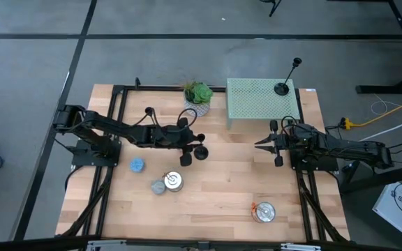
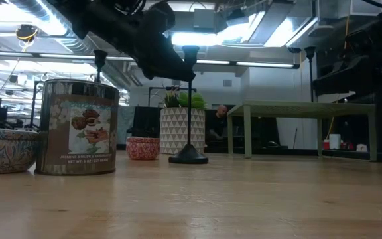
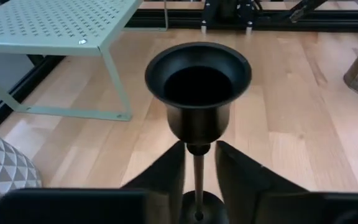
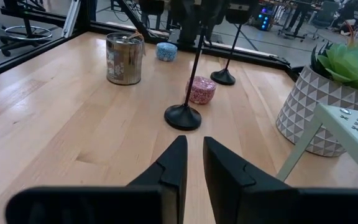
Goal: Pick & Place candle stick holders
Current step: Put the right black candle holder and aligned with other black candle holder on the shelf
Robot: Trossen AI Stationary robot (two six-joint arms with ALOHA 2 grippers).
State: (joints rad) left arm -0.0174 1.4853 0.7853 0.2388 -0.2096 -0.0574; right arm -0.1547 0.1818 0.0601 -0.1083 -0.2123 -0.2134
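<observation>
Left gripper: fingers were closing on the thin stem of a candle stick holder, near table centre.
Held holder base: mostly cut off in the left wrist view.
Second holder: stood on the green perforated shelf, at 1 o'clock.
Right gripper: fingers were pressed nearly together, empty, at 3 o'clock.

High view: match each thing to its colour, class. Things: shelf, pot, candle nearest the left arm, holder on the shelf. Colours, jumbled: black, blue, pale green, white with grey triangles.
Things: 1 shelf; 2 pot; 3 candle; 4 holder.
Colours: a black; b blue; c pale green; d white with grey triangles.
Pairs: 1-c, 2-d, 3-b, 4-a.
</observation>
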